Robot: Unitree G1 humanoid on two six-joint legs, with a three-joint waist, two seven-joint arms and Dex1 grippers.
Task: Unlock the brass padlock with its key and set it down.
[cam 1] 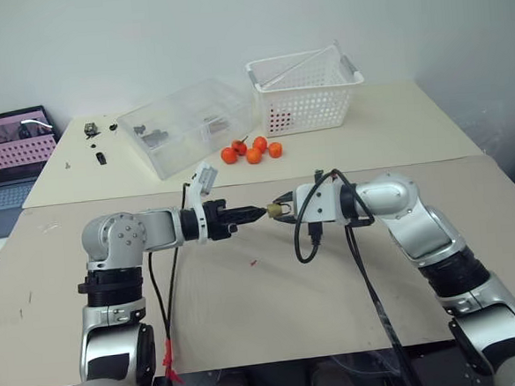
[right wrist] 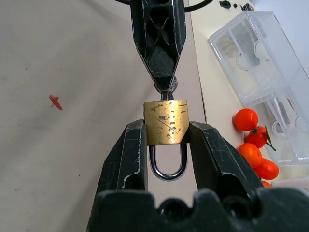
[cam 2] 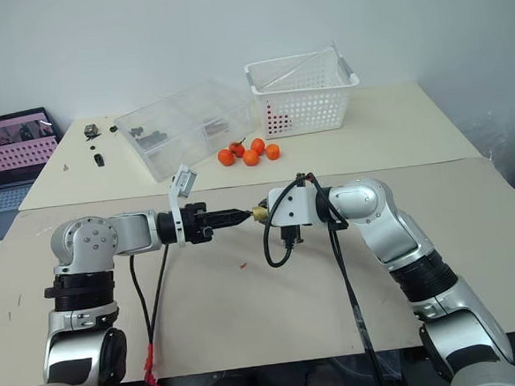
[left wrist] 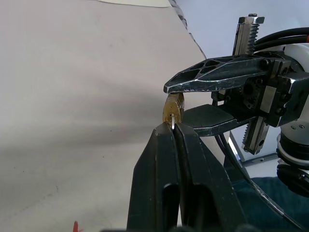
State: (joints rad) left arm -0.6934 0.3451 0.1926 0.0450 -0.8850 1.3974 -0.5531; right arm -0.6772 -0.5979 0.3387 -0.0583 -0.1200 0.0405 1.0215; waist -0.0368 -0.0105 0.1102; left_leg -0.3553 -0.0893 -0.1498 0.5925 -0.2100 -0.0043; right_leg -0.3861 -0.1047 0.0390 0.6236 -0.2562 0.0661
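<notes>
Beige matte table point(cam 1: 248, 317), two slabs butted together, set against a plain white wall; both arms are raised above the near slab and meet at its centre.

Left end effector point(cam 1: 257, 213): forearm held roughly level, reaching toward 3 o'clock; two slim black fingers pressed together, pinching the key point(left wrist: 172, 124), a thin silvery sliver showing just past the fingertips and entering the padlock's bottom face.

Right end effector point(right wrist: 166, 133): elbow bent out at 4 o'clock, wrist turned in toward 9 o'clock, black cables looping beneath it. Its two broad, scuffed black fingers clamp the brass padlock point(right wrist: 166, 123) by its flat sides.

Brass padlock: small squarish yellow-gold block, scratched face, held in the air above the table between the two end effectors; rounded silvery shackle point(right wrist: 167, 166) seated in the body and pointing back toward the right wrist.

Other items, far slab:
- Orange fruits point(cam 1: 253, 149), small, glossy, round, clustered at 12 o'clock from the padlock.
- Clear plastic compartment box point(cam 1: 187, 127), at 11 o'clock, holding small dark parts.
- White perforated basket point(cam 1: 305, 91), at 1 o'clock.
- Laptop point(cam 1: 7, 153), open, at 10 o'clock.
- Small red scrap point(cam 1: 253, 263), on the near slab below the end effectors.
</notes>
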